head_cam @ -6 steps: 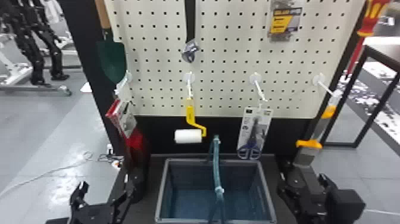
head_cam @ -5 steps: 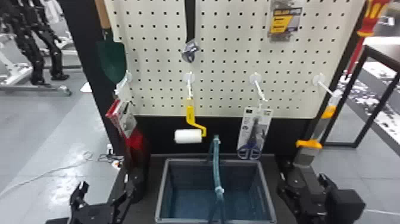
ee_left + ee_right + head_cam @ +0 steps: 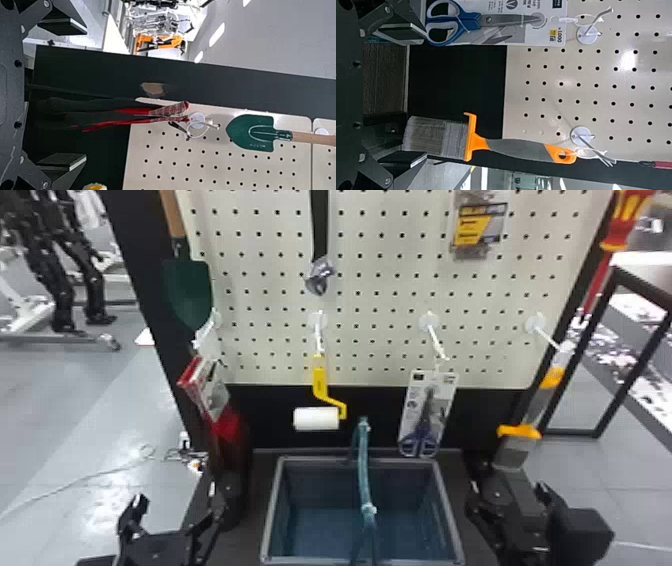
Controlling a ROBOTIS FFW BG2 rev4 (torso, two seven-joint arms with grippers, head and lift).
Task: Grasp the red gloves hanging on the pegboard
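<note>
Pegboard [image 3: 390, 290]; red gloves [image 3: 212, 400] beyond left tool [image 3: 175, 512]

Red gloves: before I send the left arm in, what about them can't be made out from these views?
- Flat face of the red gloves: head view shows it only at a slant and left wrist view catches them edge-on, so I cannot tell how many layers hang there.
- Their lower ends: in the head view they are dark and merge with the black frame.
- How their top hangs on the hook: too small in the left wrist view.
</note>
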